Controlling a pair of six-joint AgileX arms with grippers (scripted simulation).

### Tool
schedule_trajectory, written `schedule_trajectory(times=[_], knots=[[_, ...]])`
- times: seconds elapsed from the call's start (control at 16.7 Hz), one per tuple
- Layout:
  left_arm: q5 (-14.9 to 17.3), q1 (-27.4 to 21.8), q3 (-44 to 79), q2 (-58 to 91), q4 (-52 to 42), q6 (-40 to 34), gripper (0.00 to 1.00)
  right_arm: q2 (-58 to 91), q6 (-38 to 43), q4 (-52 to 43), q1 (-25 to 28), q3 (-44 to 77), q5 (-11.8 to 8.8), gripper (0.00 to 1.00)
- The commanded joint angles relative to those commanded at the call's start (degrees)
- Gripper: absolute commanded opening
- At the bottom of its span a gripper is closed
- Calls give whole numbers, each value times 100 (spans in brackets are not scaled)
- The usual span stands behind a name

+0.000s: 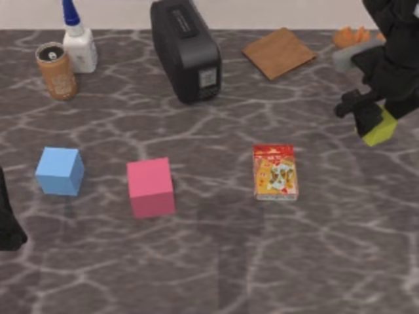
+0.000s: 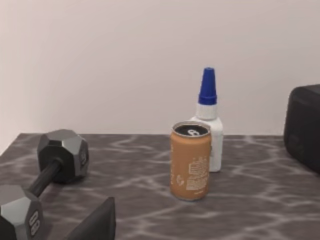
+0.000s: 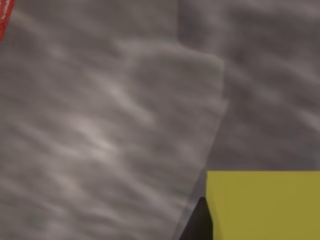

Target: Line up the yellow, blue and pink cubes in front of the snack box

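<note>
My right gripper (image 1: 372, 122) is shut on the small yellow cube (image 1: 381, 128) and holds it above the table at the far right, behind and to the right of the snack box (image 1: 275, 172). In the right wrist view the yellow cube (image 3: 262, 205) fills the lower corner beside one dark finger (image 3: 201, 222). The light-blue cube (image 1: 59, 171) sits at the left. To its right, the pink cube (image 1: 150, 187) lies left of the snack box. My left gripper (image 1: 10, 229) is parked at the left edge, open and holding nothing.
Along the back stand a brown can (image 1: 56, 70), a glue bottle (image 1: 78, 42), a black device (image 1: 186, 49) and a flat brown square (image 1: 279, 52). An orange object (image 1: 350, 36) lies behind the right arm. A dumbbell (image 2: 50, 170) shows in the left wrist view.
</note>
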Motion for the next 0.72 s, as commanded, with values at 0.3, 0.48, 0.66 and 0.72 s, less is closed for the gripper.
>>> schedule_trajectory(times=[0.3, 0.48, 0.66, 0.72], knots=[[0, 0, 0, 0, 0, 0, 100, -480, 2216, 85, 1029, -728, 31, 0], [0, 0, 0, 0, 0, 0, 100, -796, 3544, 159, 1653, -1157, 49, 0], [0, 0, 0, 0, 0, 0, 100, -1113, 4497, 267, 2149, -1493, 80, 0], [0, 0, 0, 0, 0, 0, 100, -1197, 4706, 301, 2265, -1570, 91, 0]])
